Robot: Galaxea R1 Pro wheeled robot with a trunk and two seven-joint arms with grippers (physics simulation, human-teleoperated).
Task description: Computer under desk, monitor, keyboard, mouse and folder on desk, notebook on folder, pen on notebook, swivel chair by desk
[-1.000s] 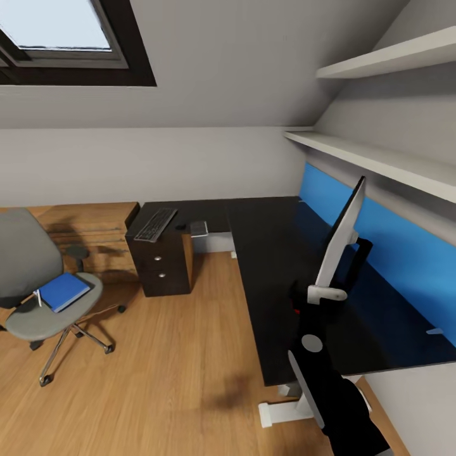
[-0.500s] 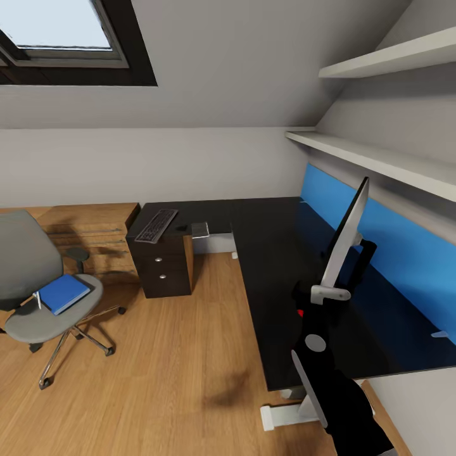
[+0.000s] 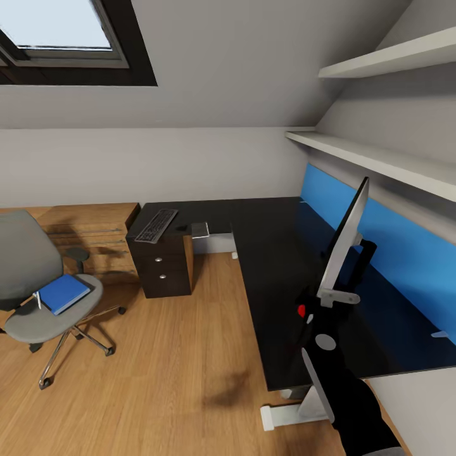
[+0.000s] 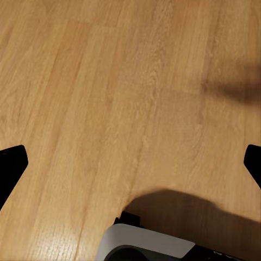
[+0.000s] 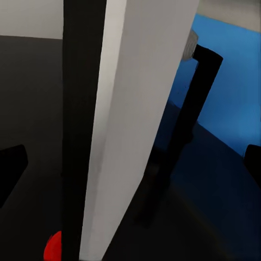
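From the head view, the right arm (image 3: 345, 386) has shifted a little to the right since half a second ago, and the red dot by the monitor's lower corner now shows clear of it; the room itself sits as it did. The monitor (image 3: 345, 237) stands edge-on on the long wing of the desk (image 3: 272, 266), close to the blue back panel (image 3: 405, 253), its black stand behind it. The right gripper's fingers are hidden there, so from this view I cannot tell how they stand. On the short wing, above the dark drawer unit (image 3: 161, 269), the keyboard (image 3: 156, 225) lies flat, with a small grey notebook (image 3: 199, 228) just beside it at the desk's edge. Well apart, across open wood floor (image 3: 177, 354), the swivel chair (image 3: 44, 297) carries the blue folder (image 3: 62, 293) on its seat, a thin pen (image 3: 38, 298) at the folder's near edge. A light-wood dresser (image 3: 88, 234) stands against the wall behind the chair, and two shelves (image 3: 380, 158) run above the desk.

The left wrist view looks onto bare floor boards, with the left gripper (image 4: 130, 163) spread wide, a dark fingertip (image 4: 11, 166) at either side and nothing between them.

The right wrist view is close on the monitor's (image 5: 130, 125) edge, black front and pale back, the red dot low beside it, stand and blue panel beyond. The right gripper (image 5: 130, 163) is spread apart, fingertips (image 5: 11, 168) at either side, the monitor's edge between them; contact cannot be judged.
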